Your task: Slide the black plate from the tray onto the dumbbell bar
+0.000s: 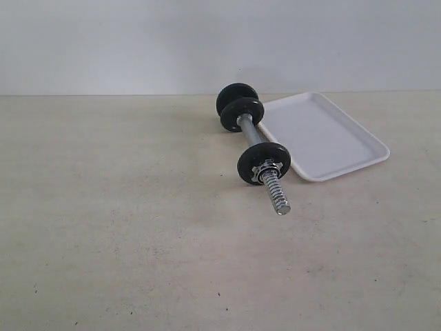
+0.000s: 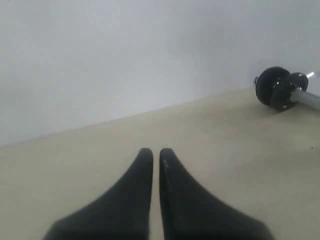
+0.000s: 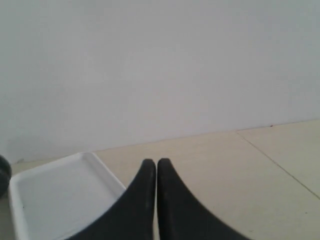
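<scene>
The chrome dumbbell bar (image 1: 249,131) lies on the table, its threaded end (image 1: 275,190) pointing toward the front. A black plate (image 1: 264,163) sits on the bar behind a star nut (image 1: 264,169). Two more black discs (image 1: 241,114) sit on the far end. The white tray (image 1: 324,134) beside the bar holds nothing. Neither gripper shows in the exterior view. My left gripper (image 2: 156,152) is shut and empty above bare table, with the far discs (image 2: 280,89) well away from it. My right gripper (image 3: 156,162) is shut and empty beside the tray (image 3: 60,195).
A pale wall stands behind the beige table (image 1: 124,227). A thin seam (image 3: 280,167) runs across the tabletop in the right wrist view. A dark disc edge (image 3: 4,172) shows just beyond the tray's corner there.
</scene>
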You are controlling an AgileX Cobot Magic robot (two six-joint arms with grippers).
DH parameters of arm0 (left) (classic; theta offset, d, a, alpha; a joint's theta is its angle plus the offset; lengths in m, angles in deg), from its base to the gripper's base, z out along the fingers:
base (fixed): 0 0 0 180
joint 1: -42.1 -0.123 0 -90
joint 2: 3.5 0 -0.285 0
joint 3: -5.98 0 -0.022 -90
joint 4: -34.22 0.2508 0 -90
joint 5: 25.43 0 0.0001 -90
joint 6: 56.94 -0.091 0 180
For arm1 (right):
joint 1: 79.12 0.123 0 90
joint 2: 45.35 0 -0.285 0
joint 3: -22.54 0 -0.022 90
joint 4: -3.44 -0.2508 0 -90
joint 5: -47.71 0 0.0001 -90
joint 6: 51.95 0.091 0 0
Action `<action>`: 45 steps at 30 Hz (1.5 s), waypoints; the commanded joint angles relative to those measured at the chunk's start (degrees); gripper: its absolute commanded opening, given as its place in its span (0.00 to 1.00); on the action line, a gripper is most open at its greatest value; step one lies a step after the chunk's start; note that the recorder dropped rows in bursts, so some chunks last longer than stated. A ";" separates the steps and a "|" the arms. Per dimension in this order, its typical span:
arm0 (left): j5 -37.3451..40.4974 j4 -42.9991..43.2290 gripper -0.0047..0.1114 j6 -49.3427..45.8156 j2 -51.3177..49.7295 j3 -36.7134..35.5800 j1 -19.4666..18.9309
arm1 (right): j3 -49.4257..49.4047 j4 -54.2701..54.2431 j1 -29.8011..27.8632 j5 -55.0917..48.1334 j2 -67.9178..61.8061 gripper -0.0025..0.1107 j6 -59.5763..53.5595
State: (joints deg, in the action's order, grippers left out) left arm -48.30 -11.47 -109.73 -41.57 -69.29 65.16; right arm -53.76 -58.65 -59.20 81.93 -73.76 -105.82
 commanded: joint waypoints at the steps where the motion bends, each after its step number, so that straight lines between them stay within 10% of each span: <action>1: 1.95 -1.67 0.08 -1.12 -3.14 -0.25 -0.06 | -0.25 0.04 0.01 -7.11 0.36 0.02 -2.66; 45: 10.82 -1.15 0.08 4.71 -4.39 -1.95 -0.06 | -0.92 -1.97 0.01 -22.67 0.36 0.02 0.82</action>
State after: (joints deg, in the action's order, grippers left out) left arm -36.56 -12.66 -105.46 -45.71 -71.05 65.16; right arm -54.45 -60.51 -59.20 59.38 -73.76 -105.30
